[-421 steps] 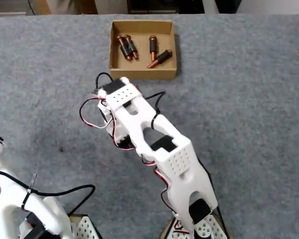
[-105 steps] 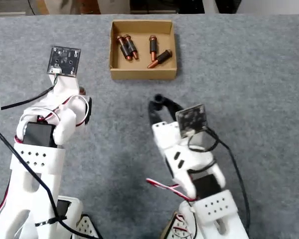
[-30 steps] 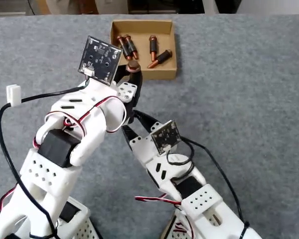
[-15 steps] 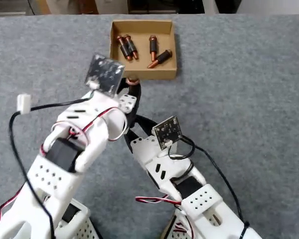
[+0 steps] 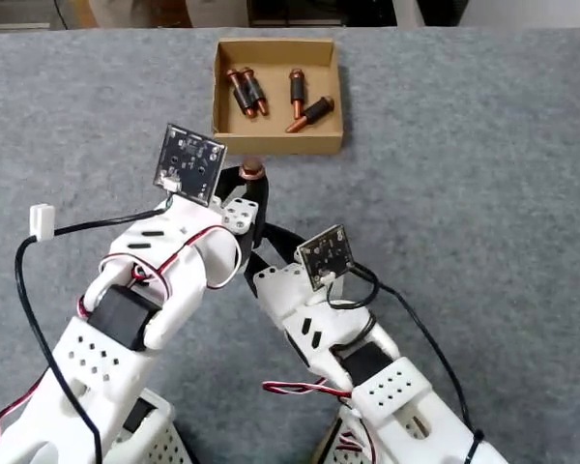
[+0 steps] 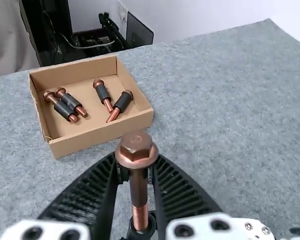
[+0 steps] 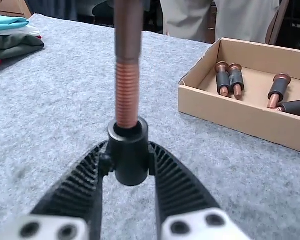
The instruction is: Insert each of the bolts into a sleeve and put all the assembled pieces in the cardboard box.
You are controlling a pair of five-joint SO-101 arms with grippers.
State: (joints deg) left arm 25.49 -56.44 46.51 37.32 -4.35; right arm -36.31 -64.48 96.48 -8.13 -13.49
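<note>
Bolt (image 6: 135, 190) stands upright in my left gripper (image 6: 136, 165), hex head on top, and the two ribbed fingers are closed narrow on the smooth shank just under that head. My right gripper (image 7: 128, 150) sits right below it, pinched shut around a short black sleeve (image 7: 128, 162), which is also upright with its open mouth facing up. The threaded copper end of the bolt is lined up just over that mouth, and the tip is still in sight, not yet inside the sleeve. From the high view my two grippers are stacked close together over the grey table (image 5: 483, 242), just in front of the near wall of the box (image 5: 276, 143) and a little to its left half. The bolt head shows there as a small copper disc close to that wall but not over it. The sleeve does not touch the table. Inside the box lie four assembled pieces, each a copper bolt in a black sleeve. Two (image 5: 246, 92) lie side by side and touching at the left. One (image 5: 297, 85) lies alone near the middle. One (image 5: 311, 113) lies slanted toward the front right corner.
</note>
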